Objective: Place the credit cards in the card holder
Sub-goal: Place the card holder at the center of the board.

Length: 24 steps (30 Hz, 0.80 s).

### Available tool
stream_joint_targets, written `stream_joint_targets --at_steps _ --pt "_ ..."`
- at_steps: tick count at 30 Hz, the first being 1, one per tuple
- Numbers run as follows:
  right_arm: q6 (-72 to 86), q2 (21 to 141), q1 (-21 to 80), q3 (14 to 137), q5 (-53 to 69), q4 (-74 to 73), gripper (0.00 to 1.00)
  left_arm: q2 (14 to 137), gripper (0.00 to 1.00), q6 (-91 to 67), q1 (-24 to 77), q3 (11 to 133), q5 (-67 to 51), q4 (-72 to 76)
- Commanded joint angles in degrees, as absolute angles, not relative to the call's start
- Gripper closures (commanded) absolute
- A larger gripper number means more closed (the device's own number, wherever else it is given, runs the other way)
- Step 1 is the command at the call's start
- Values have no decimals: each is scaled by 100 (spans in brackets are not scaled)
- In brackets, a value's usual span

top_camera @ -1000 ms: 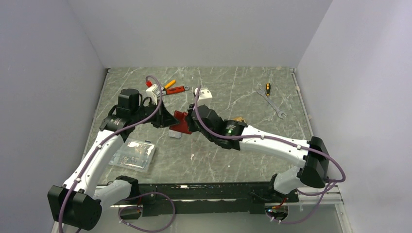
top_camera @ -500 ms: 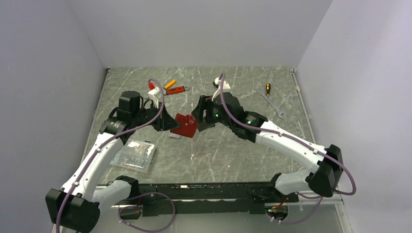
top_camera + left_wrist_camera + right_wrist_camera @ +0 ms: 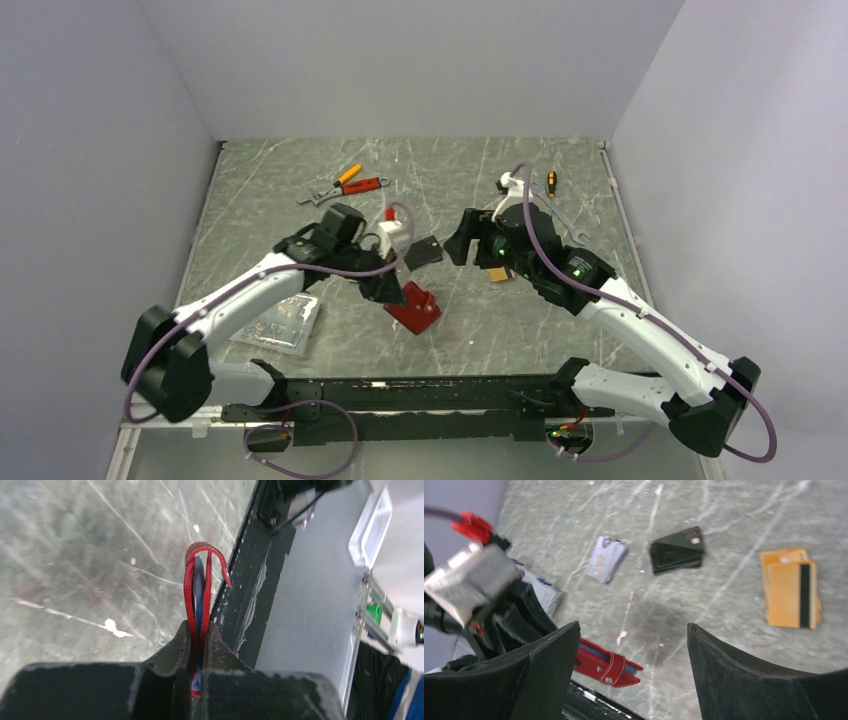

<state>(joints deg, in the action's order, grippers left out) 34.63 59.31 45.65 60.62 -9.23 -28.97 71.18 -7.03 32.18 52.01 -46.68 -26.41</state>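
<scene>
**Red holder clamped near the front edge, right jaws released**

The small red leather-like card holder (image 3: 198,580) shows edge-on from the left wrist. Its lower end is buried between the clenched left jaws, so only a strip of bluish lining is visible, and whether a card sits inside cannot be told. From above, it hangs from the end of the left arm (image 3: 240,295), close to the near edge of the grey marbled tabletop (image 3: 480,330). Whether it touches the surface is unclear.

The right jaws stand wide apart, released, with nothing between them. The stack of orange-gold credit cards (image 3: 791,587), the top one crossed by a dark stripe, lies flat. From above, the right arm (image 3: 620,305) covers most of it. A silver-white card (image 3: 606,558) is blurred, and the left arm hides it from above. A flat black rectangle (image 3: 676,550) lies between that card and the stack. A clear plastic box (image 3: 285,320) sits partly under the left arm.

Bare tabletop lies below the right jaws. Red- and orange-handled tools (image 3: 350,183) lie toward the far edge.
</scene>
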Motion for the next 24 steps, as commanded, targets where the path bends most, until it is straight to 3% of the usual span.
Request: stream_joint_targets --at_steps 1,8,12,17,18,20,21,24 --pt "3695 5639 4230 5744 -1079 -3482 20 7849 100 411 3845 5616 -4803 -2686" --pt "3873 5603 3611 5347 -705 -3450 20 9331 96 1848 4019 6193 -4544 -3222" --pt "3864 5843 3325 5197 -310 -3207 20 10047 86 2521 4020 6704 -4117 -3585" --pt "3737 6274 3204 5302 -90 -3042 20 10154 59 2801 3995 6950 -3700 -3741" --pt "3700 6365 3189 5359 -78 -3041 20 10073 49 2871 3961 6997 -3727 -3833" --pt "3633 6536 3150 5482 -44 -3012 20 9956 7 3052 3848 7264 -3849 -4321" --pt "3597 6619 3124 5578 -40 -2988 20 9913 1 3180 3758 7464 -3947 -4642" --pt "3502 6870 3082 5808 126 -2892 20 9616 1 3300 3306 7787 -4187 -5180"
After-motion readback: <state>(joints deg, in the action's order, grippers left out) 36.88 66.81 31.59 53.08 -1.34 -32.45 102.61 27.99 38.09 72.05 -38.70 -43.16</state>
